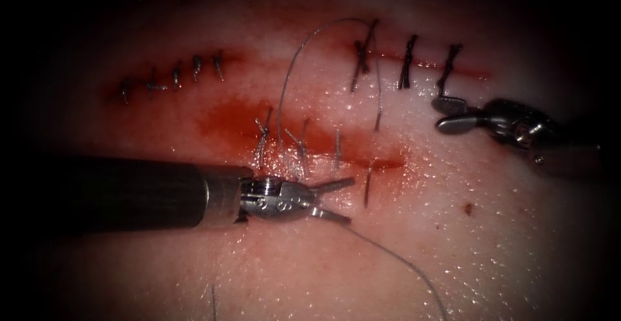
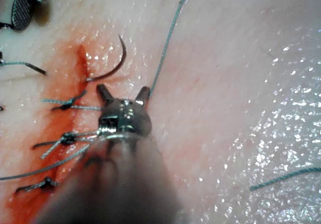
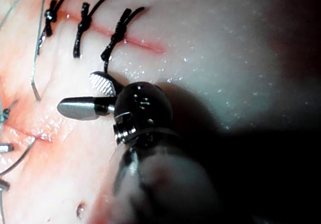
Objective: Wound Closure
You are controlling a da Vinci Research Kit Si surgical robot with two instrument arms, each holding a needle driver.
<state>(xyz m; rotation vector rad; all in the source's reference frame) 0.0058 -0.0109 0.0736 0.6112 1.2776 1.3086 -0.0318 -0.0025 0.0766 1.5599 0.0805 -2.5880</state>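
Where the left tool (image 1: 350, 200) sits: nearest of all, coming in from the left, low over the tissue (image 1: 504, 250).
Left tool's jaws: spread wide apart, with nothing between them; the left wrist view (image 2: 124, 90) shows the same.
Thread (image 1: 401, 263): a thin grey line that starts right by the tip of the nearer left jaw and runs off toward the near right. I cannot tell if it touches that jaw.
Needle (image 1: 367, 188): free, no tool holds it. It sits just past the left tool's tips, at the right end of the middle cut (image 1: 381, 163). In the left wrist view the needle (image 2: 116, 66) curves, and one end meets the edge of the cut. I cannot tell if that end goes into the tissue.
Middle cut: it has pale stitches (image 1: 262, 133) across it and red fluid (image 1: 226, 120) around it.
Right tool (image 1: 441, 114): farther back on the right, well apart from the needle.
Right tool's jaws: parted and empty, as the right wrist view (image 3: 79, 94) shows too.
Far right cut (image 1: 472, 72): closed by dark stitches (image 1: 407, 62), just behind the right tool.
Far left cut (image 1: 174, 75): closed by small grey stitches.
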